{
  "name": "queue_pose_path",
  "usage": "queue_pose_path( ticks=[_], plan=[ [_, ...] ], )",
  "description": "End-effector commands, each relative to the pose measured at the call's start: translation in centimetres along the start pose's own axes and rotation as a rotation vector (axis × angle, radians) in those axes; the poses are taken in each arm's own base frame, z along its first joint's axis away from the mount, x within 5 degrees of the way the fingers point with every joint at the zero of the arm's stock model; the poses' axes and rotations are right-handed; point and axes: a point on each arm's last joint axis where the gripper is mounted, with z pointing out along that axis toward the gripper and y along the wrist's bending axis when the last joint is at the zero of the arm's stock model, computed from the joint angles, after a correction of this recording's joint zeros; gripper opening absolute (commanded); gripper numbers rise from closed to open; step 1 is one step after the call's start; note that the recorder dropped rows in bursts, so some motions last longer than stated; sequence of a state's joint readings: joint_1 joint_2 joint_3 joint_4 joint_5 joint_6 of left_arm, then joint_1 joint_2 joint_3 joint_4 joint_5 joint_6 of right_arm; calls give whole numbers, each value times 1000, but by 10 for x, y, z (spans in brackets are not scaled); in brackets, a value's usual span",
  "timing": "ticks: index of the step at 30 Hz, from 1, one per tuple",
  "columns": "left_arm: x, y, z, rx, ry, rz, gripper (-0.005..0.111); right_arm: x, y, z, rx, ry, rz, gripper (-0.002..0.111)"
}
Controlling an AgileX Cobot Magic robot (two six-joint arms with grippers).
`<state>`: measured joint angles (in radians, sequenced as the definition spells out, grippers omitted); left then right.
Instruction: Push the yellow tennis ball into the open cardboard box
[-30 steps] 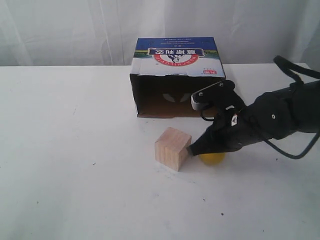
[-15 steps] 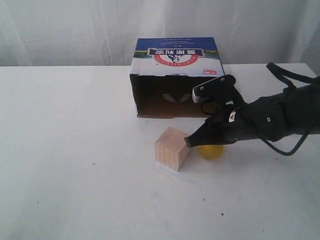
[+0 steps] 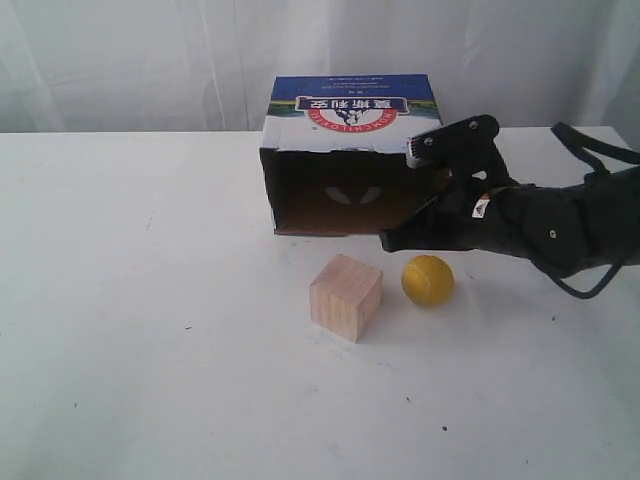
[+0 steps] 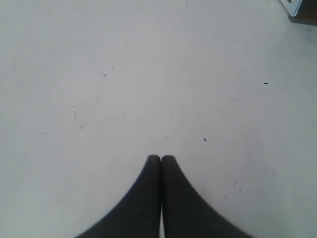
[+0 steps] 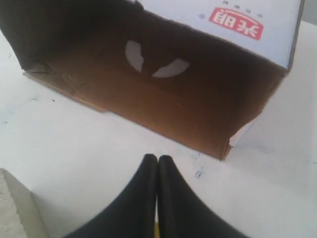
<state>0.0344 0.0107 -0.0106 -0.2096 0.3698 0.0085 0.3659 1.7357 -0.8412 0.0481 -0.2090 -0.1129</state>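
Observation:
The yellow tennis ball (image 3: 428,280) rests on the white table, just right of a pale wooden cube and in front of the open cardboard box (image 3: 350,120). The box lies on its side, its dark brown inside (image 5: 163,99) facing the front. My right gripper (image 3: 387,241) is shut and empty, hovering between the ball and the box mouth, a little above the table. In the right wrist view its closed tips (image 5: 157,158) point at the box opening, and a sliver of yellow shows behind them. My left gripper (image 4: 161,158) is shut over bare table; the exterior view does not show it.
The pale wooden cube (image 3: 346,296) stands just left of the ball, a small gap between them; its corner (image 5: 15,208) shows in the right wrist view. The white table (image 3: 150,330) spreads wide to the left and front. A white curtain hangs behind.
My right gripper has lifted off the ball and moved up and back toward the box mouth. The ball, earlier hidden under the gripper, now shows in full, shifted slightly toward the box.

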Motion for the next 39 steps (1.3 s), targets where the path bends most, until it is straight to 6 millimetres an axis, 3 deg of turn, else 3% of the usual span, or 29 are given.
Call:
queue_pose_path(
  ticks=[1,7,15,22,27,34,39],
  plan=[
    [6,-1,1,16,50,-14,0,-9,-3,-14,1,21,3,0],
    [6,-1,1,16,50,-14,0,8,0,-12,-14,182,54,0],
    [6,-1,1,16,50,-14,0,12,13,9,-32,102,78,0],
    [6,-1,1,16,50,-14,0,19,14,45,-28,105,76,0],
    [6,-1,1,16,50,-14,0,7,14,58,-24,29,76,0],
    [6,-1,1,16,50,-14,0,-29,11,56,-14,-173,77,0],
    [6,-1,1,16,50,-14,0,-35,11,28,-32,-7,77,0]
  ],
)
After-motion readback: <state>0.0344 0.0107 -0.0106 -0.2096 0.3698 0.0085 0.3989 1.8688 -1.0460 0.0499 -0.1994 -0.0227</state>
